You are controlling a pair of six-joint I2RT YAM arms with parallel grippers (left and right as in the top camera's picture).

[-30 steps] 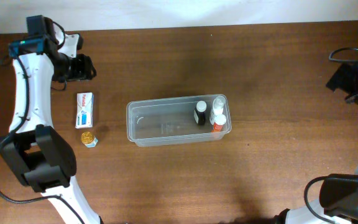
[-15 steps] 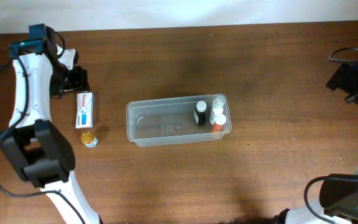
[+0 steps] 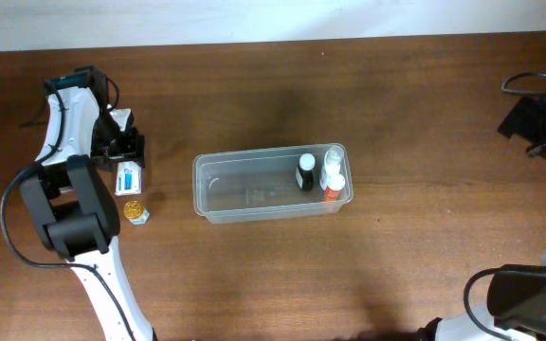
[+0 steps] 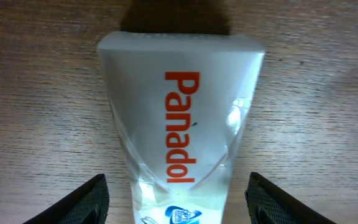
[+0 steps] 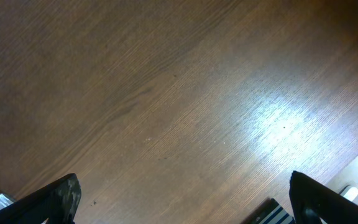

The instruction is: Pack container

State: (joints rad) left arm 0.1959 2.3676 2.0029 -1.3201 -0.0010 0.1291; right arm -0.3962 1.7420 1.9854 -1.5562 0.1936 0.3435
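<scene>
The clear plastic container (image 3: 218, 197) lies mid-table and holds a black bottle (image 3: 305, 172), a white bottle (image 3: 333, 159) and a white-capped orange bottle (image 3: 333, 186) at its right end. A white Panadol box (image 3: 129, 178) lies left of it, and also fills the left wrist view (image 4: 180, 112). My left gripper (image 3: 123, 150) is open and sits low over the box's far end, its fingertips either side of the box (image 4: 178, 199) with gaps. My right gripper (image 5: 182, 199) is open over bare wood; it shows at the right edge of the overhead view.
A small gold-capped jar (image 3: 136, 210) stands just in front of the box. My right gripper and its cables hang above the table's right edge. A striped object (image 5: 272, 213) shows at the bottom of the right wrist view.
My left arm has swung toward the front and come down over the Panadol box's far end. The box, jar and container have not moved.
</scene>
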